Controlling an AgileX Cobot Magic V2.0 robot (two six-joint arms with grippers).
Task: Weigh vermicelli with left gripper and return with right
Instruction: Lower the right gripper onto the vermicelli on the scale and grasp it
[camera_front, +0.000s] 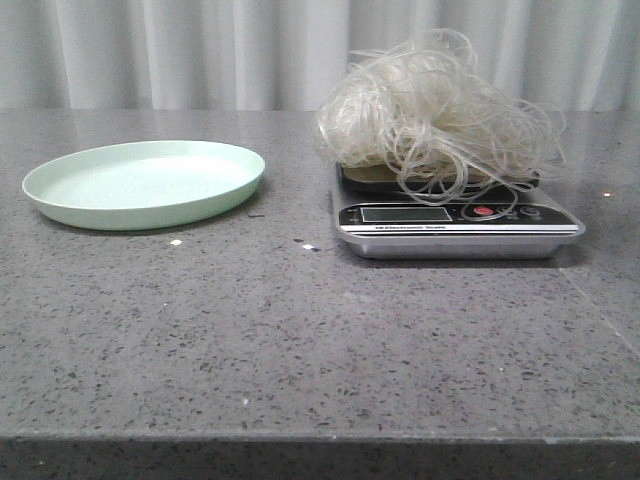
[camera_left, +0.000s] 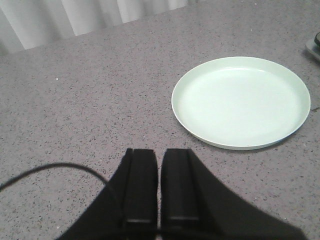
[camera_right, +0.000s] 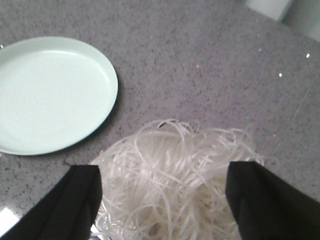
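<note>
The vermicelli (camera_front: 432, 105), a fluffy tangle of translucent whitish strands, lies piled on a silver kitchen scale (camera_front: 455, 222) at the right of the table. Loose loops hang over the scale's display. In the right wrist view the vermicelli (camera_right: 170, 180) lies below and between my right gripper's fingers (camera_right: 82, 200), which stand wide open above the pile; the right gripper (camera_right: 162, 200) holds nothing. My left gripper (camera_left: 159, 185) is shut and empty over bare table, short of the pale green plate (camera_left: 241, 101). Neither gripper shows in the front view.
The empty pale green plate (camera_front: 145, 182) sits at the left of the grey speckled table (camera_front: 300, 330); it also shows in the right wrist view (camera_right: 47, 92). A white curtain (camera_front: 200, 50) hangs behind. A black cable (camera_left: 50, 170) curves beside the left gripper.
</note>
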